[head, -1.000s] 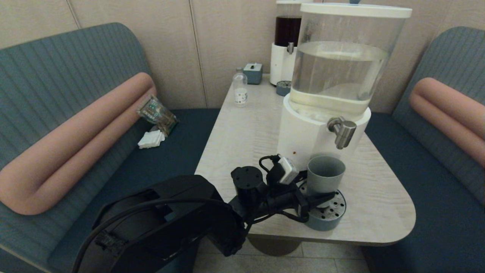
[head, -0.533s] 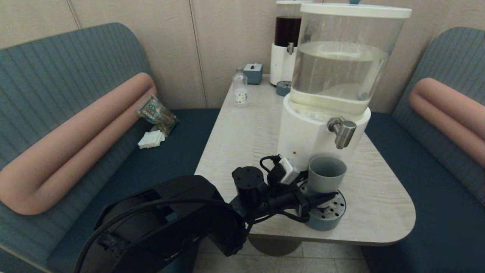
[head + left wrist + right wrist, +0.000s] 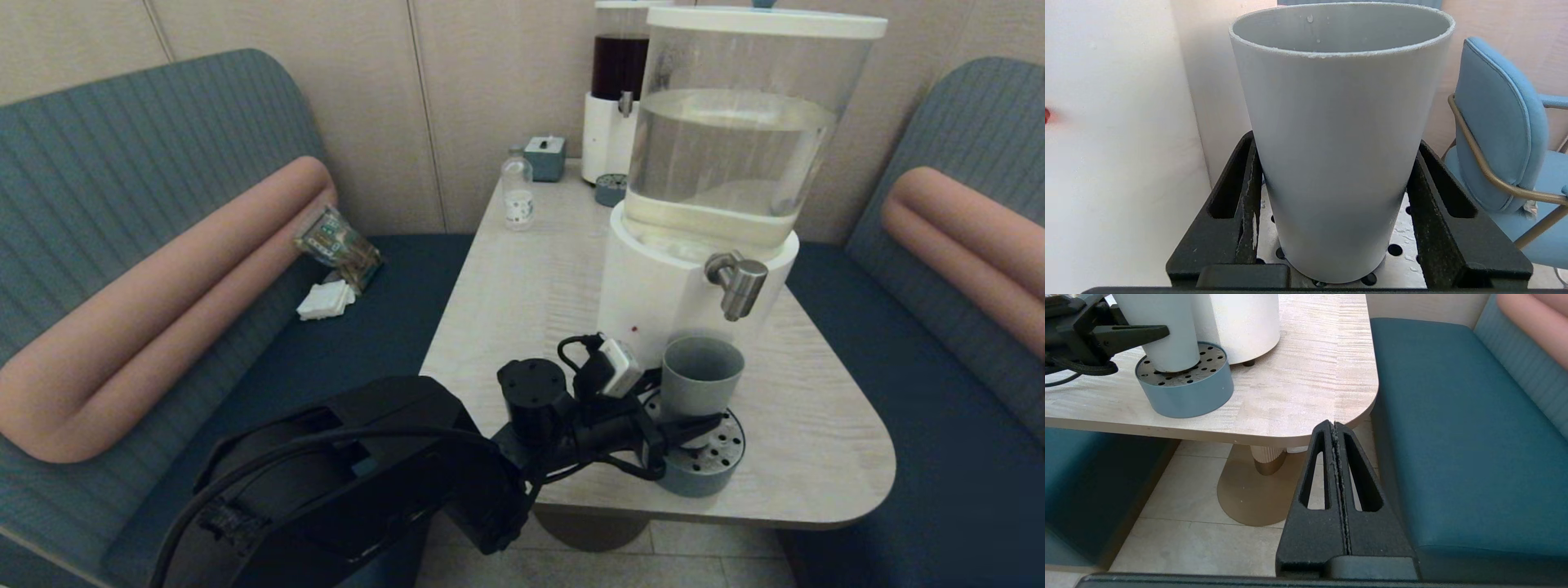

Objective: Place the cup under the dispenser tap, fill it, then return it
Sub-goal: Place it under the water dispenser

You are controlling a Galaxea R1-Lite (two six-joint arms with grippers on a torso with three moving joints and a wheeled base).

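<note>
No text, label, brand or number can be read anywhere — on any surface shown.

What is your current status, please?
Left gripper shut on cup, standing on drip tray below tap. Right gripper shut, parked below table edge. Nothing blocking.

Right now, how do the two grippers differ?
The left gripper is over the table, its fingers closed on the cup, which stands on the drip tray below the tap; the right gripper hangs off the table's corner, above the floor. The left holds the cup, while the right is shut on nothing. Both are black with slotted fingers.
</note>
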